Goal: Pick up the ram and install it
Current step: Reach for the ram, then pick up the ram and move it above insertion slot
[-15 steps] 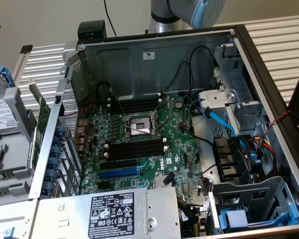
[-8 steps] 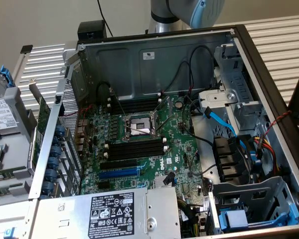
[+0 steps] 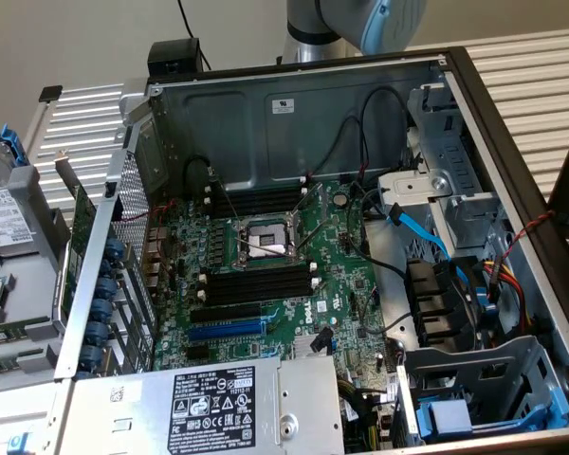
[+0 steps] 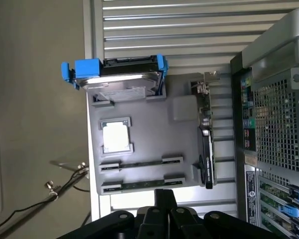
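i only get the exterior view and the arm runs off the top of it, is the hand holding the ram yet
Observer: No. The hand is shut with nothing in it.
Operator: so what is it facing, the case or the tray
Observer: The gray tray beside the case. One ram stick lies in its holders nearest the hand, and a second stick lies between that one and the CPU.
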{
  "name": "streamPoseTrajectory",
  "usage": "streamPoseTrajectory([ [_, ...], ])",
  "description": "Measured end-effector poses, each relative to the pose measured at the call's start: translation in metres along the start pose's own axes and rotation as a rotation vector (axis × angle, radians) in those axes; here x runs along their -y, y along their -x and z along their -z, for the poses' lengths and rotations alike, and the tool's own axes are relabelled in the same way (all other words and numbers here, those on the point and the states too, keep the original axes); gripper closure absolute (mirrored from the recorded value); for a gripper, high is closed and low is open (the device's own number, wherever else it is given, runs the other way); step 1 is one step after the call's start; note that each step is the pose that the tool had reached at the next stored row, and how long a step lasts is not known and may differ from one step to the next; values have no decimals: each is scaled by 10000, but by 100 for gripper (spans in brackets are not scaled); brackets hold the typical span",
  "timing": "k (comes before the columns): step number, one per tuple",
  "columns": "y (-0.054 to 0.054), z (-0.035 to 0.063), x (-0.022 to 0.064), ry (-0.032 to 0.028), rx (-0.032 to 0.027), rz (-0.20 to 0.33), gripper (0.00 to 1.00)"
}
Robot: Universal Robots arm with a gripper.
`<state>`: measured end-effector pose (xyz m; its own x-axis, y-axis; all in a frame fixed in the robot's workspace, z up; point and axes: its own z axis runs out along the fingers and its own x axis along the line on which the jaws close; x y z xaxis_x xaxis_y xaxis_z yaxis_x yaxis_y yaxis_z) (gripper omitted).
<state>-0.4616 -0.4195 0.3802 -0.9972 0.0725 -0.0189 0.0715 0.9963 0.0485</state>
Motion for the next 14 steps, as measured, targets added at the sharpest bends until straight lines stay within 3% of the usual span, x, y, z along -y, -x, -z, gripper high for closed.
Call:
streamPoseTrajectory([
  [14,-42,-1,3,1,1,0,89],
])
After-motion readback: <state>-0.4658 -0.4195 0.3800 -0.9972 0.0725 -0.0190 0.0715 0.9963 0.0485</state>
